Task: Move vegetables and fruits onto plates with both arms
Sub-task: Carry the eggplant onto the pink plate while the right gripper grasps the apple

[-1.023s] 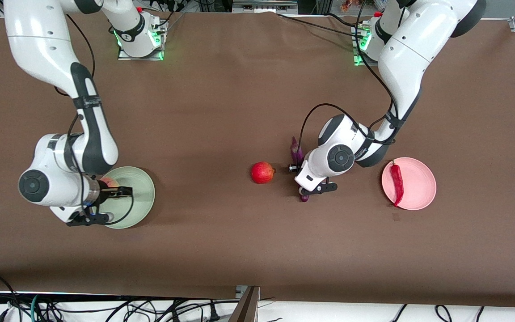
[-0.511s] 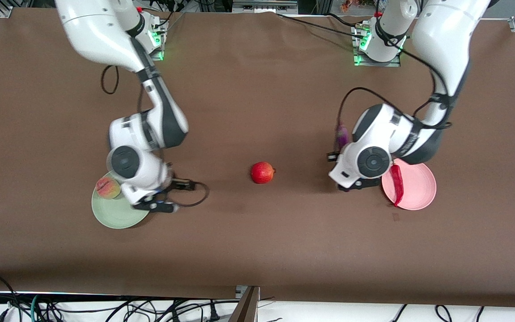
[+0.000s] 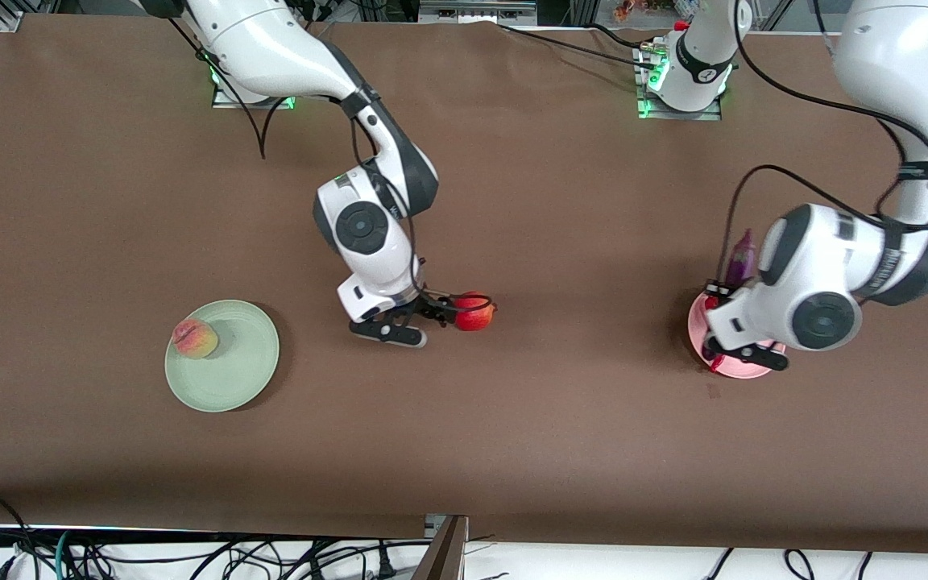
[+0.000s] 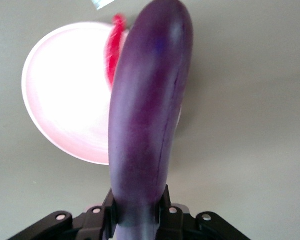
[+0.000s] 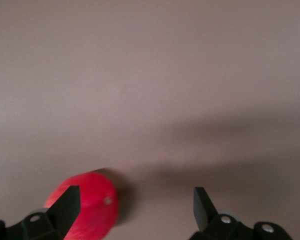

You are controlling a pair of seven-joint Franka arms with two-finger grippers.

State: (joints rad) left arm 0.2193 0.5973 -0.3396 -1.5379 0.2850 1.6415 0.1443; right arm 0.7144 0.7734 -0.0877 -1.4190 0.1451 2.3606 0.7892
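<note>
- Left gripper: jaws clamped on the narrower end of the eggplant. The eggplant projects straight out from between the fingers.
- Left gripper position: up in the air over the pink plate, at the left arm's end of the table. In the front view the arm's wrist covers most of this plate.
- Chili pepper: lies on the pink plate beneath the held eggplant. In the left wrist view the eggplant covers part of it.
- Right gripper: jaws spread wide, holding nothing, up in the air over the middle of the table.
- Pomegranate-like fruit: rests on the table below the right gripper. In the right wrist view one fingertip overlaps the fruit, while the other fingertip stands well clear of it. The fruit therefore sits off-centre below the gap, without contact.
- Green plate: lies well apart from the right gripper, toward the right arm's end of the table.
- Peach: sits on the green plate, close to its rim.
</note>
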